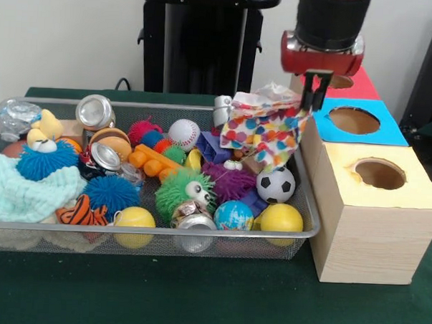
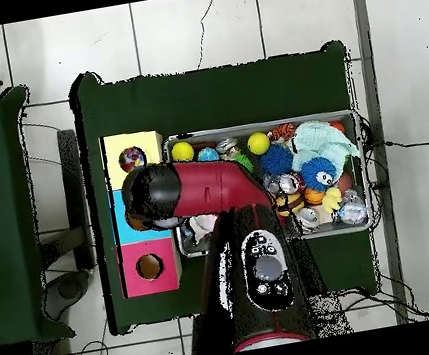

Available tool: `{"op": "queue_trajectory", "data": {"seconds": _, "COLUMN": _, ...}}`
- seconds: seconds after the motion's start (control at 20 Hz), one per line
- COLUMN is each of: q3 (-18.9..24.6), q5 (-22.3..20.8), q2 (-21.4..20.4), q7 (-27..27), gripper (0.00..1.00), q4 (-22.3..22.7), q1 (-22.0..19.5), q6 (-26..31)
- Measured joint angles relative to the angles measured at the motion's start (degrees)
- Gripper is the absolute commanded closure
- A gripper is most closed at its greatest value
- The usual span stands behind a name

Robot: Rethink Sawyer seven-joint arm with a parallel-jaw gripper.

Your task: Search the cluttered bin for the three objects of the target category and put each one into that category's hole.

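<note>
The tool (image 1: 316,91) hangs over the right end of the bin (image 1: 311,209), its two dark fingers pinched on the edge of a polka-dot cloth (image 1: 264,128) that dangles lifted above the clutter; the bin, a wire-mesh tray, sits on the green worktop (image 1: 196,297) with its long axis running left to right in the front view; just beside its right end stand three boxes in a row, each with one round hole: a yellow-topped box (image 1: 375,205) nearest, a blue-topped box (image 1: 361,122) behind it, a red-topped box (image 1: 352,85) farthest; inside the bin I count two yellow balls (image 1: 282,217), one soccer ball (image 1: 276,185), one baseball (image 1: 183,134), one globe ball (image 1: 234,215).
</note>
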Motion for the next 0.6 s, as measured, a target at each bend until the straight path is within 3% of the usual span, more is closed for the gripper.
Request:
{"op": "queue_trajectory", "data": {"seconds": 0.1, "q3": -1.22, "q5": 0.12, "q2": -1.37, "q7": 2.47, "gripper": 1.00, "q4": -2.11, "q1": 1.64, "q6": 7.48}}
{"op": "queue_trajectory", "data": {"seconds": 0.25, "q3": -1.75, "q5": 0.15, "q2": -2.67, "q7": 3.28, "gripper": 1.00, "q4": -3.45, "q1": 1.88, "q6": 12.99}}
{"op": "queue_trajectory", "data": {"seconds": 0.6, "q3": -2.39, "q5": 0.39, "q2": -5.56, "q7": 3.40, "gripper": 1.00, "q4": -6.40, "q1": 1.53, "q6": 21.51}}
